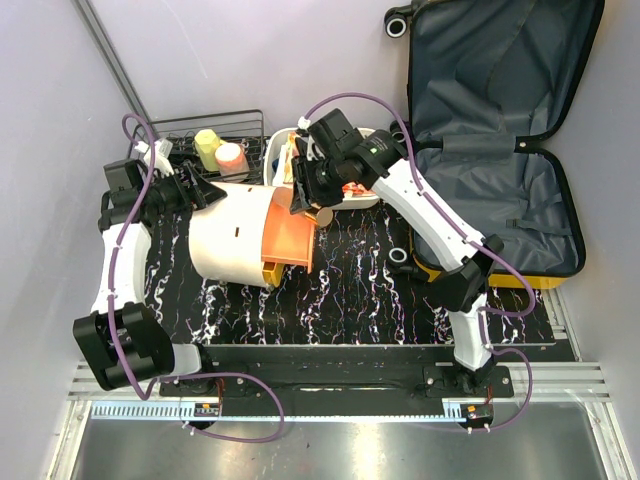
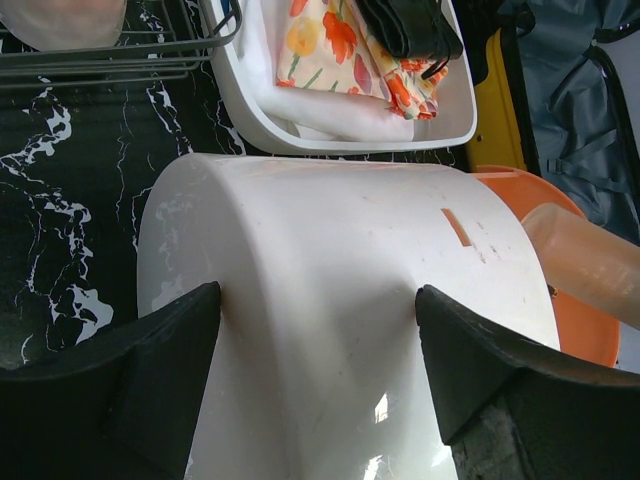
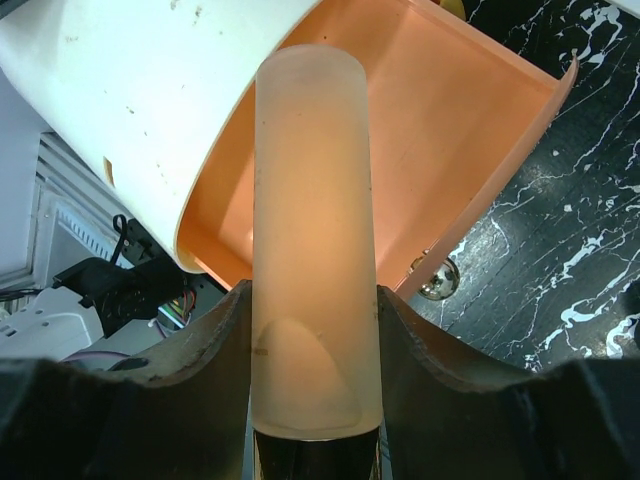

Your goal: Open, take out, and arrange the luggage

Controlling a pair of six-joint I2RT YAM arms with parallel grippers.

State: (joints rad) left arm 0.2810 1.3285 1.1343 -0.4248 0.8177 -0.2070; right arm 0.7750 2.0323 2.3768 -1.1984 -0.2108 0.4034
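Observation:
The yellow luggage (image 1: pixel 500 150) lies open at the back right, its grey lining up; a strip of it (image 2: pixel 590 110) also shows in the left wrist view. A cream-and-orange round container (image 1: pixel 235 240) lies on its side on the mat, orange mouth to the right. My left gripper (image 1: pixel 205 190) straddles its cream back (image 2: pixel 330 240), and both fingers press the shell (image 2: pixel 315 300). My right gripper (image 3: pixel 315 300) is shut on a frosted peach tube (image 3: pixel 315 220). The tube's far end points into the container's orange inside (image 3: pixel 450 110).
A white tray (image 1: pixel 285 150) with a floral cloth stands behind the container. Left of it is a wire rack (image 1: pixel 215 130) with a yellow and a pink item. The black marbled mat (image 1: pixel 350 280) covers the table. A small chrome piece (image 3: pixel 438 278) lies by the container's mouth.

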